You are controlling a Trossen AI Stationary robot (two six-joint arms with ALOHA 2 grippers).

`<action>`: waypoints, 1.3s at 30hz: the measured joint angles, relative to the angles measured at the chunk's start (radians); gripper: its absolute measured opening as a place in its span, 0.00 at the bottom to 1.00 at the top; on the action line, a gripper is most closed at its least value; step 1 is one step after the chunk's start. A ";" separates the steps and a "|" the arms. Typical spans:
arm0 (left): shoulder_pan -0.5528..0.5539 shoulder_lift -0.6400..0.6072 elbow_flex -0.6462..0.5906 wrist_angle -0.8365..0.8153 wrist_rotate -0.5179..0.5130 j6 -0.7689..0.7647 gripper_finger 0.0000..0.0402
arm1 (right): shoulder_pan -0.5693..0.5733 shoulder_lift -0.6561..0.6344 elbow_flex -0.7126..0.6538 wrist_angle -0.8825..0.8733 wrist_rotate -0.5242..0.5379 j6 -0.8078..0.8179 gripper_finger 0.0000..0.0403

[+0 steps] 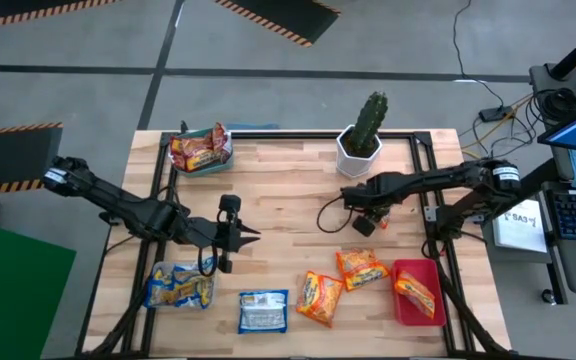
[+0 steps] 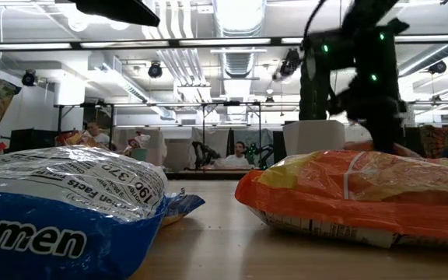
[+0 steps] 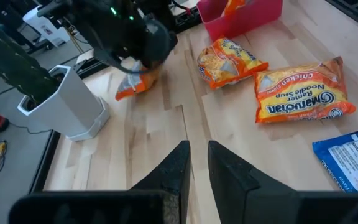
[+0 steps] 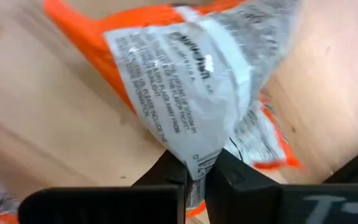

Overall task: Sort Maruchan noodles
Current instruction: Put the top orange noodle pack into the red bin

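Note:
My right gripper (image 1: 365, 222) hangs over the middle of the table, near the cactus pot (image 1: 356, 155), and is shut on an orange Maruchan packet (image 4: 185, 81). This packet also shows in the left wrist view (image 3: 135, 84). My left gripper (image 1: 253, 235) is shut and empty, slanting down above the table left of centre, pointing toward the right edge. Two orange packets (image 1: 320, 298) (image 1: 360, 268) and one blue packet (image 1: 264, 311) lie flat on the table near its front edge. Another orange packet (image 1: 416, 292) lies in the red tray (image 1: 404, 310). My right gripper pinches the orange packet by its crinkled sealed end (image 4: 194, 163) between its two fingers. The fingers come from above, slanting down. The packet hangs below them, its printed back toward the wrist camera. Whether its lower end (image 3: 124, 94) touches the table, I cannot tell.
A teal tray (image 1: 200, 150) with red packets stands at the far left. A tray with blue packets (image 1: 180, 287) stands at the near left. The cactus (image 1: 371, 118) stands at the far middle. A cable (image 1: 328, 215) loops out from my right gripper.

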State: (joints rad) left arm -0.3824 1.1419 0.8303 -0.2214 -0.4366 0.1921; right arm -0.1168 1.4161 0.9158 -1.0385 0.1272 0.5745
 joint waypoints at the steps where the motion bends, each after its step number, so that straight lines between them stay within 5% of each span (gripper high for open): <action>1: 0.000 0.000 0.000 0.000 0.000 0.000 0.10 | 0.005 -0.009 0.020 0.000 -0.002 -0.009 0.04; 9: 0.000 0.000 0.000 0.005 0.000 0.000 0.10 | 0.069 -0.060 0.207 -0.011 -0.125 -0.087 0.03; 18: 0.000 0.000 -0.001 0.013 0.000 0.000 0.10 | 0.203 -0.074 0.391 -0.041 -0.655 0.044 0.03; 23: 0.000 0.000 -0.001 0.013 0.000 0.004 0.10 | 0.343 -0.077 0.396 -0.074 -0.808 0.216 0.03; 31: 0.000 0.000 -0.001 0.013 0.000 0.013 0.10 | 0.587 -0.078 0.388 -0.008 -0.837 0.502 0.03; 39: 0.000 0.000 -0.003 0.012 0.000 0.019 0.10 | 0.726 -0.080 0.380 0.051 -0.681 0.701 0.03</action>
State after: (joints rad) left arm -0.3824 1.1423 0.8276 -0.2092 -0.4366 0.2106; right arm 0.6096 1.3364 1.2957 -0.9874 -0.5540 1.2753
